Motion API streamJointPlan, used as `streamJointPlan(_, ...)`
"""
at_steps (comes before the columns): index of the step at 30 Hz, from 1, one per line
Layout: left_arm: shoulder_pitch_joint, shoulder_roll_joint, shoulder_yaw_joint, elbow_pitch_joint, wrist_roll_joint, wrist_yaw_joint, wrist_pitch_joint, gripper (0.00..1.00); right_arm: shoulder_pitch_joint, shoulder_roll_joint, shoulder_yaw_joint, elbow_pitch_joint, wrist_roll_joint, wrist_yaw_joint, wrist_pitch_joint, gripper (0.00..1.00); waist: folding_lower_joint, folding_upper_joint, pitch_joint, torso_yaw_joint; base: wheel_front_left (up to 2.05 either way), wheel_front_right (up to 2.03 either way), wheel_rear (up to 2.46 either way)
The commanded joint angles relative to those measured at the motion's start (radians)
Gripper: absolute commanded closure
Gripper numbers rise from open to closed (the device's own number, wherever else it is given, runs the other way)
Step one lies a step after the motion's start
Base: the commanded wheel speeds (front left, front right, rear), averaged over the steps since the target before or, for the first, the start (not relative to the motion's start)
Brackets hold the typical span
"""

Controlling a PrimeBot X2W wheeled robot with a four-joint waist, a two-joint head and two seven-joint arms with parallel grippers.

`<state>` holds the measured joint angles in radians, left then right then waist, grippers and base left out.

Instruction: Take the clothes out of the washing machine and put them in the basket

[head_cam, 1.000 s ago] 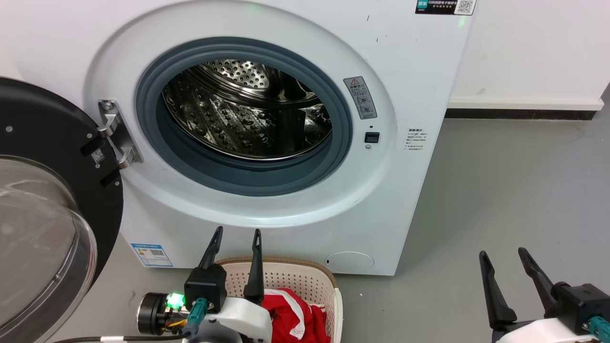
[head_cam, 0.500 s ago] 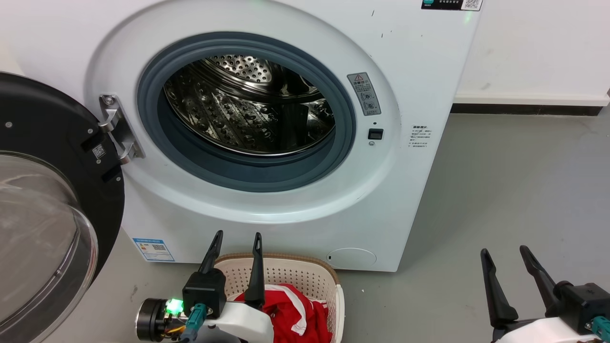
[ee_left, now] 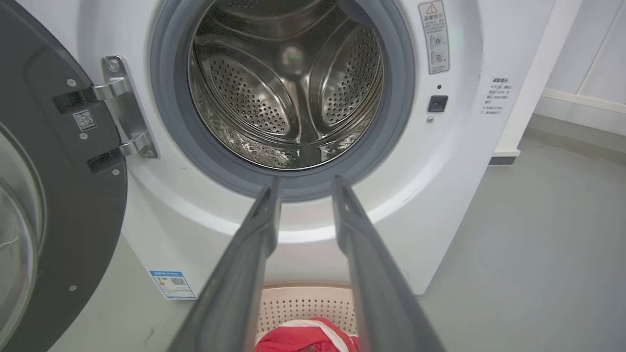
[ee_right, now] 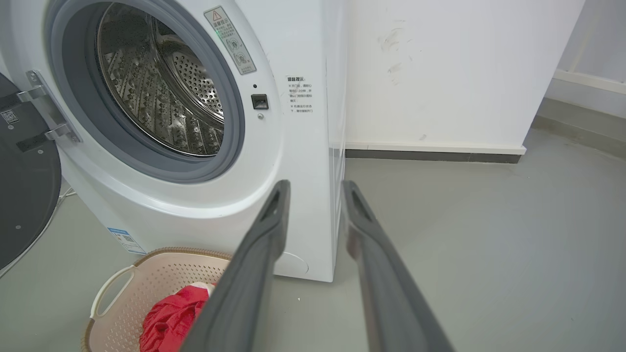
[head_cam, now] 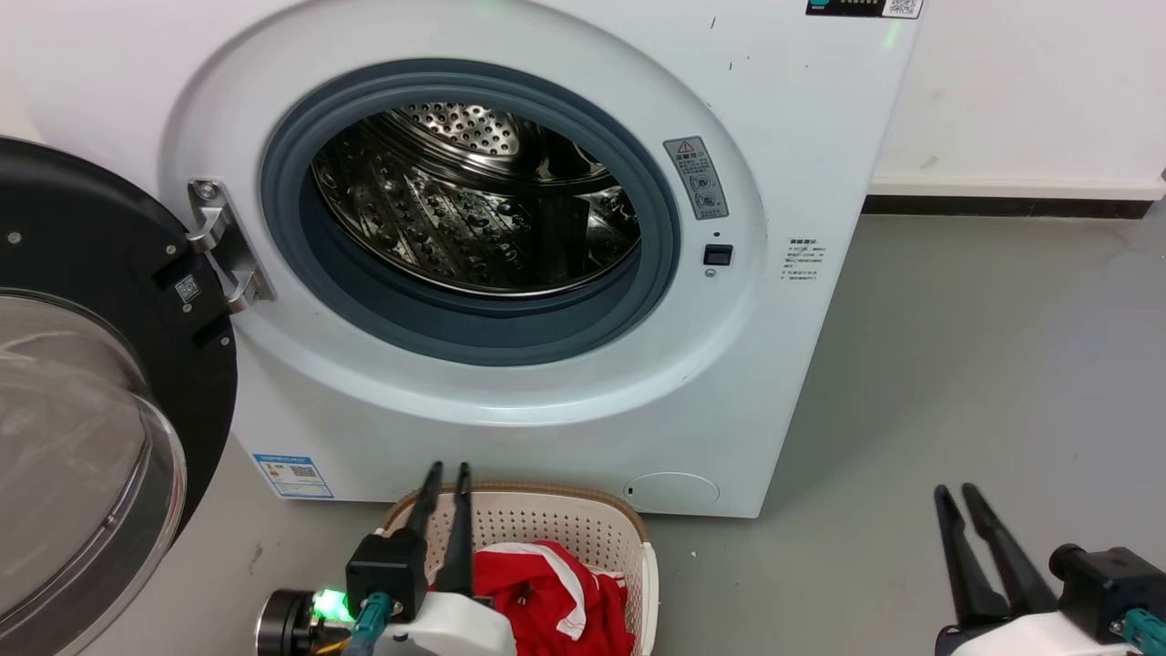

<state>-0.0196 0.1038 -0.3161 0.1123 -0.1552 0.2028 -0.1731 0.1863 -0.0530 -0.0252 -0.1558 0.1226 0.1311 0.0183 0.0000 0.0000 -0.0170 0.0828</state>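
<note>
The washing machine (head_cam: 783,364) stands with its door (head_cam: 100,273) swung open to the left, and its steel drum (head_cam: 474,210) holds nothing that I can see. On the floor in front of it, the basket (head_cam: 583,503) holds red clothes (head_cam: 547,588) with white trim. My left gripper (head_cam: 447,470) hovers over the basket's left end, fingers drawn nearly together on nothing. Low on the right, my right gripper (head_cam: 956,492) hangs over bare floor, also narrowed and holding nothing. The left wrist view looks into the drum (ee_left: 288,83). The right wrist view shows the basket (ee_right: 161,274) and clothes (ee_right: 171,318).
The open door's glass bowl (head_cam: 73,474) bulges out at the left, close to my left arm. Grey floor (head_cam: 956,346) spreads to the right of the machine as far as a white wall with a dark skirting (head_cam: 1002,208).
Both grippers have closed from a wide spread to a narrow gap. The left gripper has dropped slightly over the basket. The camera shifted a little between the first two frames.
</note>
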Motion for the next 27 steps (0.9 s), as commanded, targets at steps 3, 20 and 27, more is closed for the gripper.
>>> streamJointPlan(3, 0.005, -0.001, 0.012, -0.016, -0.066, -0.009, 0.004, 1.00, -0.004, -0.001, 0.005, 0.002, 0.067, 0.000, -0.005, 1.00, 0.0000, 0.0000, 0.001, -0.002, 0.00, 0.00, 0.00)
streamJointPlan(20, -0.025, 0.006, 0.085, 0.027, -0.402, -0.085, 0.052, 1.00, -0.078, -0.023, 0.008, 0.096, 0.413, 0.000, -0.001, 1.00, 0.0000, 0.0000, 0.003, -0.013, 0.00, 0.00, 0.00)
streamJointPlan(27, -0.033, 0.007, 0.112, 0.042, -0.518, -0.112, 0.069, 1.00, -0.101, -0.028, 0.007, 0.127, 0.532, 0.000, 0.002, 1.00, 0.0000, 0.0000, 0.004, -0.018, 0.00, 0.00, 0.00)
